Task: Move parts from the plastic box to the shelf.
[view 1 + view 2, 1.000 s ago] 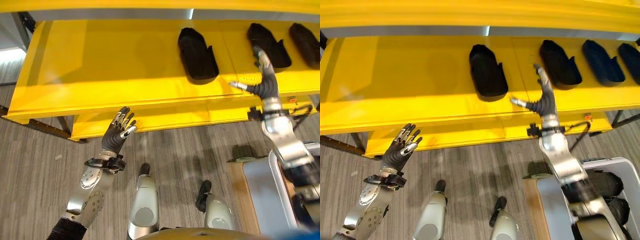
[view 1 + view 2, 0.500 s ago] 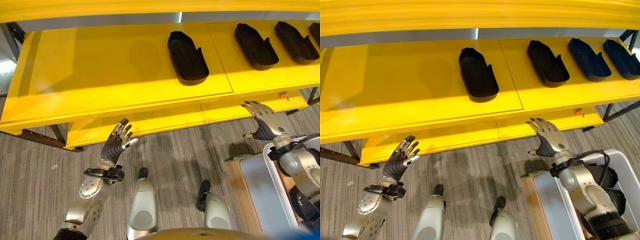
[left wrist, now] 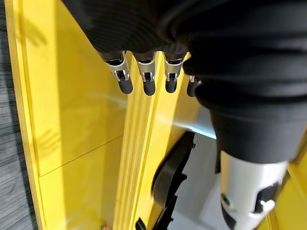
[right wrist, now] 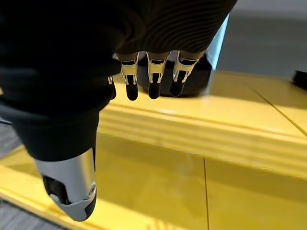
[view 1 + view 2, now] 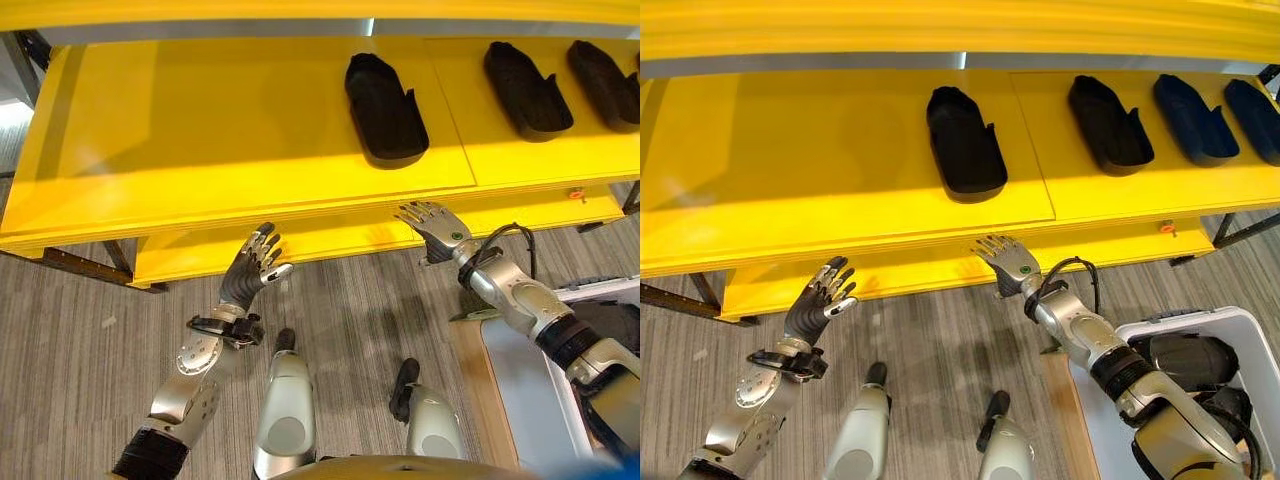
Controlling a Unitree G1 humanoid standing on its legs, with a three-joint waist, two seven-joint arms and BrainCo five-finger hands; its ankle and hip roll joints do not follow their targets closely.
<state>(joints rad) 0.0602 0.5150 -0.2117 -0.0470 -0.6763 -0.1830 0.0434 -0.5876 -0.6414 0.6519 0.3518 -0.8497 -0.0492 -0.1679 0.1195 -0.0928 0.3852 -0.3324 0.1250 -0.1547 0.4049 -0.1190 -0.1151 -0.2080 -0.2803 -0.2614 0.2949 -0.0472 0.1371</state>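
A yellow shelf [image 5: 220, 130] spans the scene in front of me. Several black shell-shaped parts lie on its right half, among them one near the middle [image 5: 385, 108], one further right [image 5: 1110, 125] and one beyond that [image 5: 1196, 120]. The white plastic box [image 5: 1215, 316] stands at my lower right with more black parts [image 5: 1185, 358] inside. My right hand [image 5: 1005, 262] hangs open and empty just below the shelf's front edge, under the middle part. My left hand [image 5: 255, 270] is raised open and empty before the lower shelf. The right wrist view has straight fingers [image 4: 153, 76] facing a black part [image 4: 201, 76].
A lower yellow shelf board [image 5: 330, 245] runs under the main one, and another yellow board [image 5: 300, 10] overhangs at the top. Dark frame legs [image 5: 80, 265] stand at the left. The box rests on a wooden stand [image 5: 470, 370]. Grey plank floor [image 5: 80, 370] lies below.
My right hand came off the shelf top beside the second part, dropped back toward the box, then swung left to below the shelf's front edge. The left hand stayed nearly still.
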